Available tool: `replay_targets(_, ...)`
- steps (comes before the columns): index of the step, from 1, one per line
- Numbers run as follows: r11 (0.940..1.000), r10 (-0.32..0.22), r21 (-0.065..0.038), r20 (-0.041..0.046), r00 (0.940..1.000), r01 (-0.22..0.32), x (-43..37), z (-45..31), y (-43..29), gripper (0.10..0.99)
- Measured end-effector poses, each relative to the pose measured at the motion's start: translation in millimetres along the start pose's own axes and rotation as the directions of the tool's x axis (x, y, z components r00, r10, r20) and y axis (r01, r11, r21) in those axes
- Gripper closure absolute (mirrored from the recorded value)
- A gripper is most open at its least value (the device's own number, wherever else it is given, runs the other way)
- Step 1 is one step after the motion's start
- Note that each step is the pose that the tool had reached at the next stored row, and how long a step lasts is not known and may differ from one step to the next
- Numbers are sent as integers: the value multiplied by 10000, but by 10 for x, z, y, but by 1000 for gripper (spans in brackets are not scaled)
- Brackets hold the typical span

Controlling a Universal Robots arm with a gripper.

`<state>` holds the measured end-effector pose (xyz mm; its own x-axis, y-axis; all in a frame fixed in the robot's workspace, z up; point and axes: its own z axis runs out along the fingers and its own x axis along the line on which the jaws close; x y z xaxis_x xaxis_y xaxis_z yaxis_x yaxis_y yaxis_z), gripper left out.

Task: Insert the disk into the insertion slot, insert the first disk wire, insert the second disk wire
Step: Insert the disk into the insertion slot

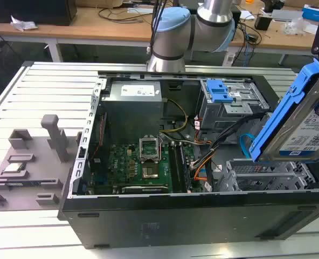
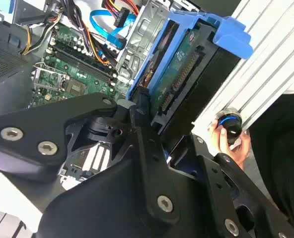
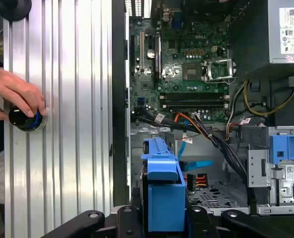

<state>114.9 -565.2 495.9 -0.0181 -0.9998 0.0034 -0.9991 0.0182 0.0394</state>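
Exterior view: one disk (image 1: 309, 129) above one insertion slot (image 1: 270, 174); first wrist view: tool (image 3: 163, 214) clamps disk.

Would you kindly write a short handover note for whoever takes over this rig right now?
End effector: shut on the disk, held tilted above the computer case, near the insertion slot.
First disk wire and second disk wire: loose inside the case, not plugged in.
Done: disk lifted. Left: all three insertions.
A person's hand grips a black-and-blue knob beside the case.
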Motion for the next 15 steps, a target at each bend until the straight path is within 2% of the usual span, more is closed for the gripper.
replay_targets(1, 10000, 0, 1, 1, 10000, 0, 0, 8, 0, 725)
replay_targets(5, 10000, -1, 0, 29, 10000, 1, -5, 171, -7, 725)
replay_targets(15, 10000, -2, 0, 41, 10000, 2, -76, 318, -5, 725)
